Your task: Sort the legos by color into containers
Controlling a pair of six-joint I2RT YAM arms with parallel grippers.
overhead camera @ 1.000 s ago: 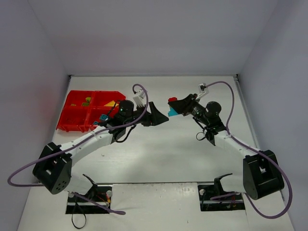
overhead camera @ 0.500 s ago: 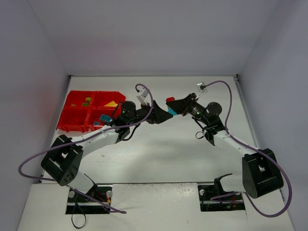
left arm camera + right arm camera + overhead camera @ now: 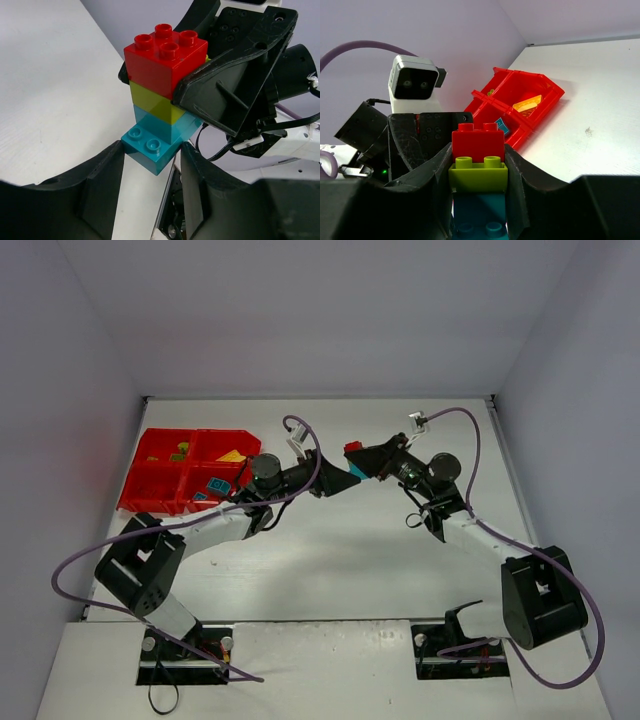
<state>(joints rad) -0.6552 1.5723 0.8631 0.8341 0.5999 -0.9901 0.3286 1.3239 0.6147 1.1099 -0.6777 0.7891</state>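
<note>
While the right gripper [image 3: 479, 162] and the left gripper [image 3: 152, 160] meet above the middle of the worktop [image 3: 330, 560], we see a stack [image 3: 160, 85] of 4 bricks held off the surface between them. It has a red brick [image 3: 165, 55] on top, a lime brick [image 3: 152, 106] under it and 2 teal bricks [image 3: 150, 145] at the bottom. The right gripper's fingers are clenched on the stack, 1 on each side. The left gripper reaches in from the left, and its fingers [image 3: 100, 190] sit right against the 2 sides of the lower teal brick's jutting end. Whether they pinch it or only bracket it we cannot tell. At the far left lies the red tray [image 3: 150, 485], well apart from the stack. Its far-left compartment holds lime pieces [image 3: 181, 449], its far-right one a yellow piece [image 3: 232, 454], and its near-right one teal pieces [image 3: 216, 483].
</note>
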